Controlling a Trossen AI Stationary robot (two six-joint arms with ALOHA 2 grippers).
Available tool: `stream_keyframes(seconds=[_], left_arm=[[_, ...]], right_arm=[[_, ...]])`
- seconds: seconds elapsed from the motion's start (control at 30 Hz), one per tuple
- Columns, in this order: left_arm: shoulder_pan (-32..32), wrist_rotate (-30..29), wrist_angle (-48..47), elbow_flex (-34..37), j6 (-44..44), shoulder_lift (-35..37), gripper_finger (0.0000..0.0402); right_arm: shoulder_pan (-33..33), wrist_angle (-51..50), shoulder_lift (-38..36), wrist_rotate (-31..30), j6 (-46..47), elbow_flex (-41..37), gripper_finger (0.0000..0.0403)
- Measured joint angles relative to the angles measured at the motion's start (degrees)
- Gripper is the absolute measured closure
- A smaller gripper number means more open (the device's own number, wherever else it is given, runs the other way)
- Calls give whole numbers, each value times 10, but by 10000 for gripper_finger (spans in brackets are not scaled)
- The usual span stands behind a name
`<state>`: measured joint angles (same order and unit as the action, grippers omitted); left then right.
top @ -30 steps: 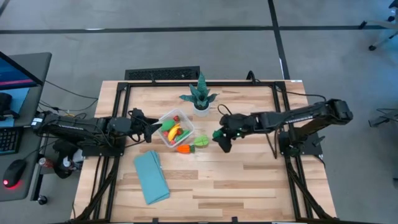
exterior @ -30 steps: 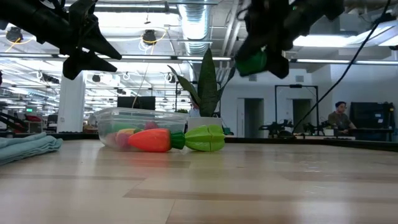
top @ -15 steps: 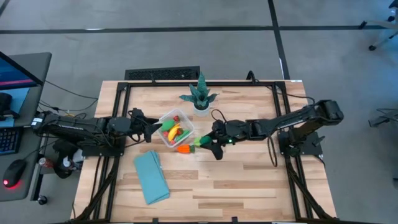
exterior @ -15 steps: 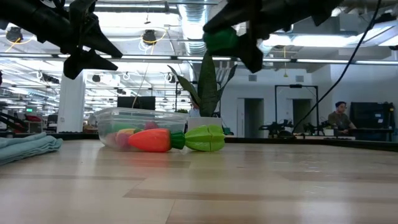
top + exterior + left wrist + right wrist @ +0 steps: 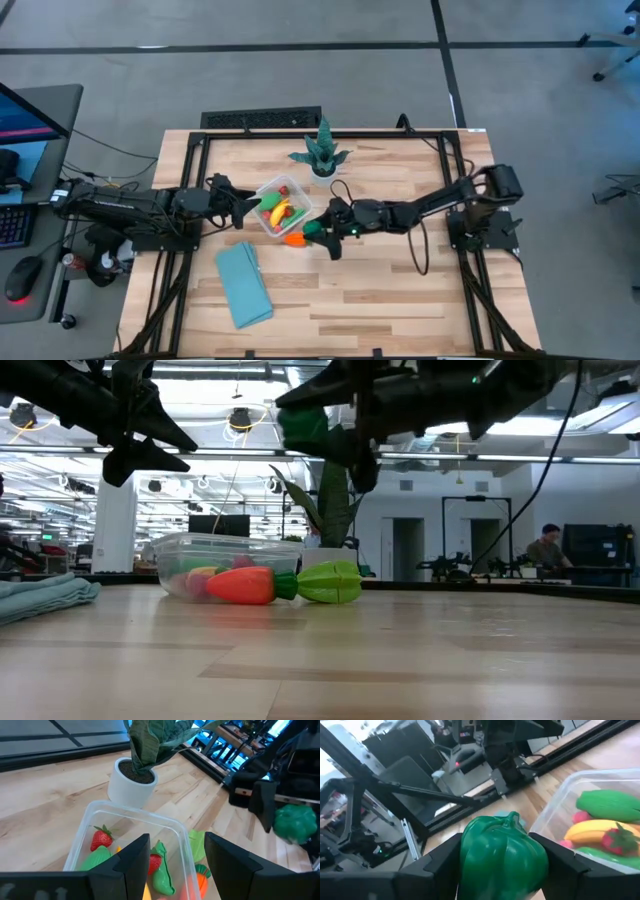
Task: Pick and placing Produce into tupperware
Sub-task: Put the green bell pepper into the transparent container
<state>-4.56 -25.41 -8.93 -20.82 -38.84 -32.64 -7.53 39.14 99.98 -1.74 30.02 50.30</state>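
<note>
Now on the carry step: my right claw [image 5: 318, 231] is clamped on a green pepper [image 5: 502, 851], up off the bench by the tub [image 5: 262, 192]'s corner. Next I need it over the tub, then let go. Left claw [image 5: 243, 207] partly open, w/ nothing in it, beside the tub.

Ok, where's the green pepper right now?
The green pepper is held in the right claw, up off the table, just right of the tupperware and above the carrot in the high view.

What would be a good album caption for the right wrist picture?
Right pincer carries a green toy pepper toward the clear tupperware of fruit.
</note>
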Motion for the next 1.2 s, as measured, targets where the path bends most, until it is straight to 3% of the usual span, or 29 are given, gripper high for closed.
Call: stream_keyframes(seconds=[0.33,0.63,0.83,1.2], left_arm=[[0,-4,33,0,33,7,223],[0,-4,15,0,38,63,223],[0,-4,-3,0,34,112,223],[0,0,-33,0,33,159,223]], right_arm=[[3,43,110,-35,-16,91,189],[27,-10,183,-44,-35,189,203],[58,-75,184,-51,-39,208,204],[85,-96,185,-52,-47,207,205]])
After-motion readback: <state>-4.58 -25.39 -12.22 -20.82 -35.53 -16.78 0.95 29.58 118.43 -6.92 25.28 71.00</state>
